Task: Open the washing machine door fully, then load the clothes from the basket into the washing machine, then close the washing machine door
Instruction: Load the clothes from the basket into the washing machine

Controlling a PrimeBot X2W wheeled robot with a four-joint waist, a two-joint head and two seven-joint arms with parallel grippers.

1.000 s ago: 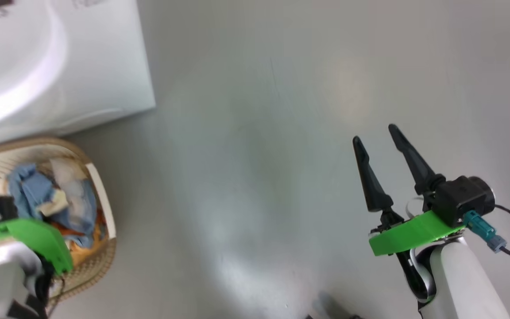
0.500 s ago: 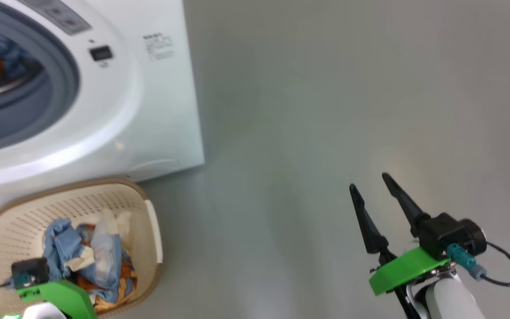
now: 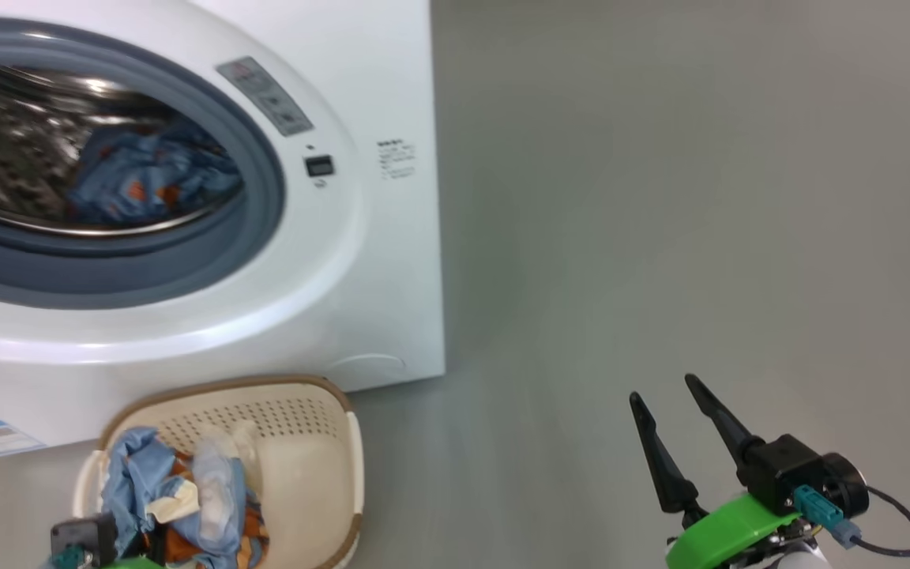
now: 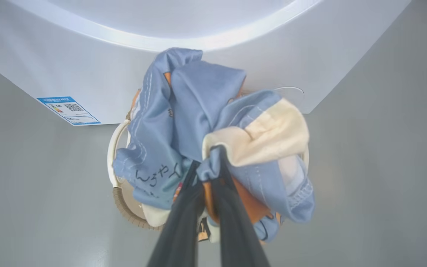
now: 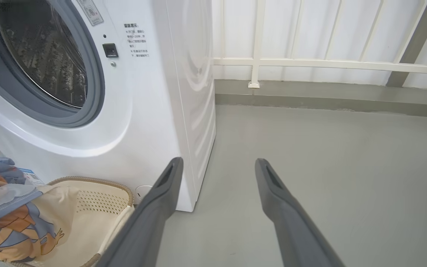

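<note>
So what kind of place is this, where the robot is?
Probably a laundry spot on a balcony or utility area. There's a big white washing machine, a basket of clothes on the grey floor, and a white railing along the back.

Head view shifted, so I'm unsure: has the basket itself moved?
No. The basket keeps its place below the washing machine's front corner; the camera moved.
</note>
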